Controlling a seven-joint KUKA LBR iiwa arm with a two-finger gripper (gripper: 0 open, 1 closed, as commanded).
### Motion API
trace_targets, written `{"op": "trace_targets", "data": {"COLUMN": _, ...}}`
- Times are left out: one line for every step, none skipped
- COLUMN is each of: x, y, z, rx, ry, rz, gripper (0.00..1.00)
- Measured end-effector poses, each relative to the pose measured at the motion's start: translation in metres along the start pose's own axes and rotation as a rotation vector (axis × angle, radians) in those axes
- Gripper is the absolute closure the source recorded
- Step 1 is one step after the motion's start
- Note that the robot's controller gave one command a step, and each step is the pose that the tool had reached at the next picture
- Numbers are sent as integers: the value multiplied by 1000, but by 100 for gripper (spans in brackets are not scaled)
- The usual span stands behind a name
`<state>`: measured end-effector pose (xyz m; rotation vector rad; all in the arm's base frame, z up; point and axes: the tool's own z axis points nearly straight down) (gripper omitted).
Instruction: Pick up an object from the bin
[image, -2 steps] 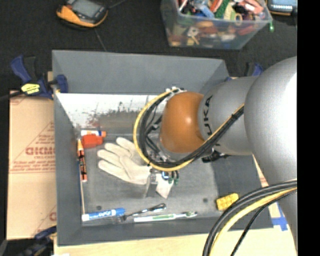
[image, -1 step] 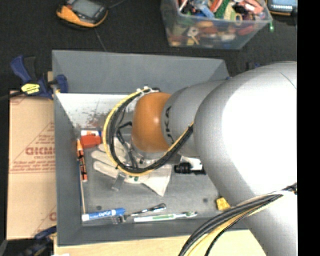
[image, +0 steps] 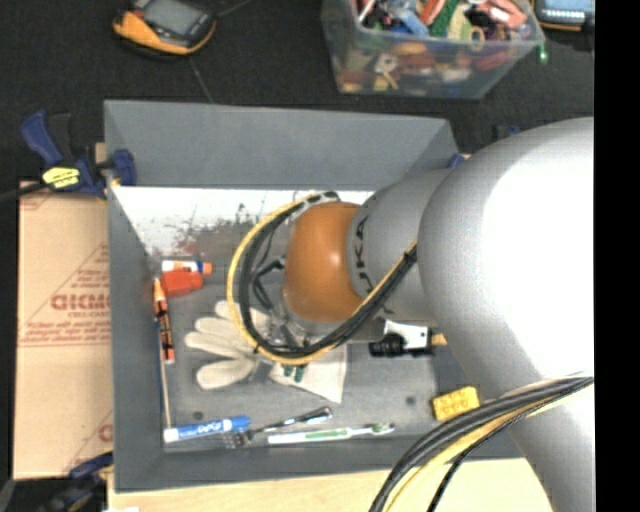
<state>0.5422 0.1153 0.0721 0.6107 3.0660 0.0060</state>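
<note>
Tool (image: 284, 343) over white glove (image: 222, 345), grey metal bin (image: 135, 330)

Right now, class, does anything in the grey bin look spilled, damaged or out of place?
Nothing stands out. The white glove lies flat on the bin floor, the blue marker rests along its lower wall, and the yellow block sits apart at lower right. No spill or breakage shows.

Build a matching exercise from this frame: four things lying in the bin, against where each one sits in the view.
Things:
1. cream glove
2. blue marker
3. yellow block
4. orange pen

Places:
A. lower right corner
B. along the left side
C. centre
D. lower edge, towards the left

Pairs: 1-C, 2-D, 3-A, 4-B
</note>
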Motion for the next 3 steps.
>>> {"op": "trace_targets", "data": {"x": 0, "y": 0, "z": 0, "rx": 0, "ry": 0, "rz": 0, "gripper": 100}}
{"op": "trace_targets", "data": {"x": 0, "y": 0, "z": -12, "rx": -1, "ry": 0, "rz": 1, "gripper": 100}}
{"op": "trace_targets", "data": {"x": -1, "y": 0, "z": -21, "rx": -2, "ry": -2, "rz": 1, "gripper": 100}}
